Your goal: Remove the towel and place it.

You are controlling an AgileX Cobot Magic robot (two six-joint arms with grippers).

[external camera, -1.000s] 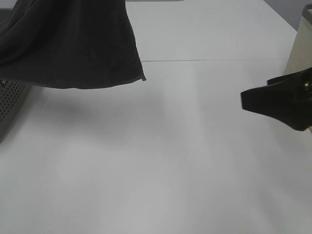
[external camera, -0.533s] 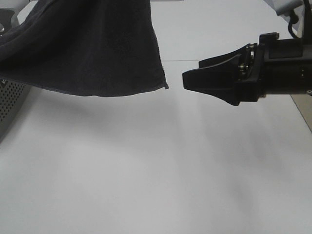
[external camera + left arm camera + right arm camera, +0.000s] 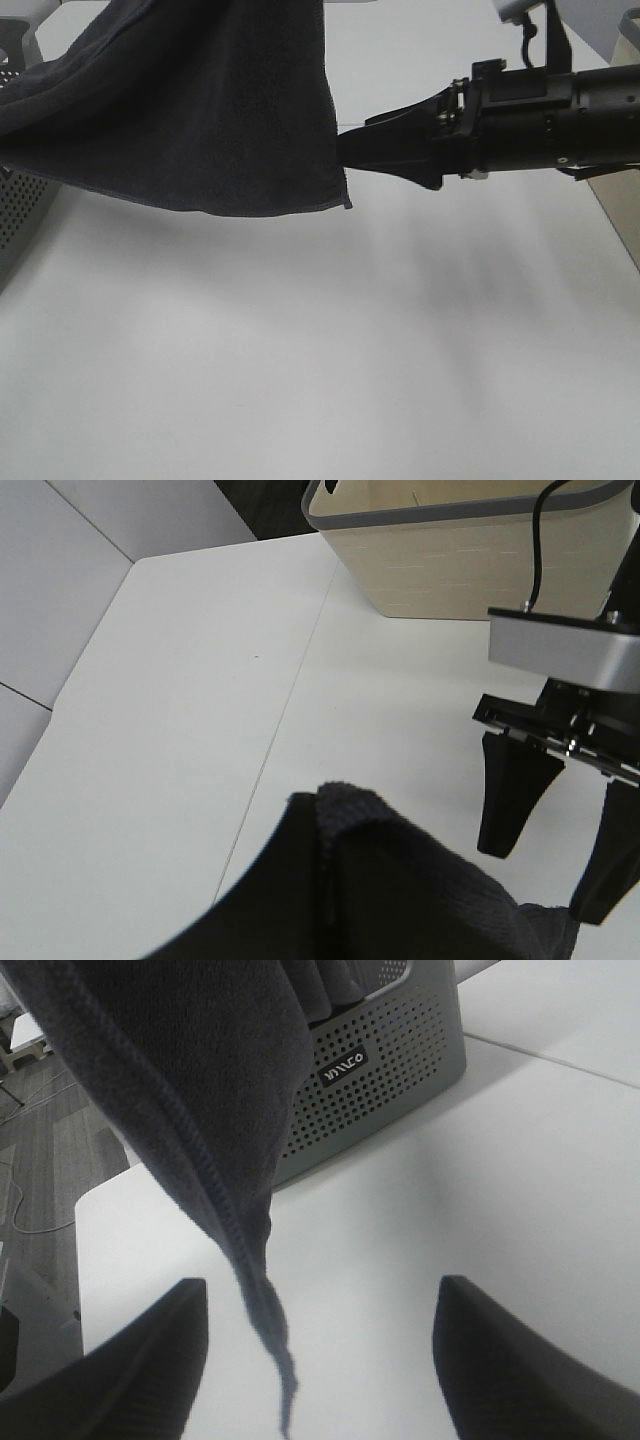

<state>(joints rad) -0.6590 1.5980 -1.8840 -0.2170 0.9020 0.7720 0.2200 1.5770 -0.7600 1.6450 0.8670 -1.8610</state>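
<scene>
The towel, dark charcoal terry cloth, hangs in the air over the table's left half, its lower corner near the middle. In the left wrist view a bunched fold of the towel fills the spot where my left gripper's fingers would be and hides them, so that gripper looks shut on it. My right gripper reaches in from the right and is open. In the right wrist view the towel's hemmed edge dangles between the wide-spread jaws of the right gripper. The right gripper also shows in the left wrist view.
A grey perforated basket stands at the left edge, partly behind the towel; it shows again as the grey basket. A beige bin stands at the right edge, also seen as the beige bin. The white table spreads below.
My right gripper has travelled left from the right edge up to the towel's right hem. The towel has shifted right and hangs a little lower.
</scene>
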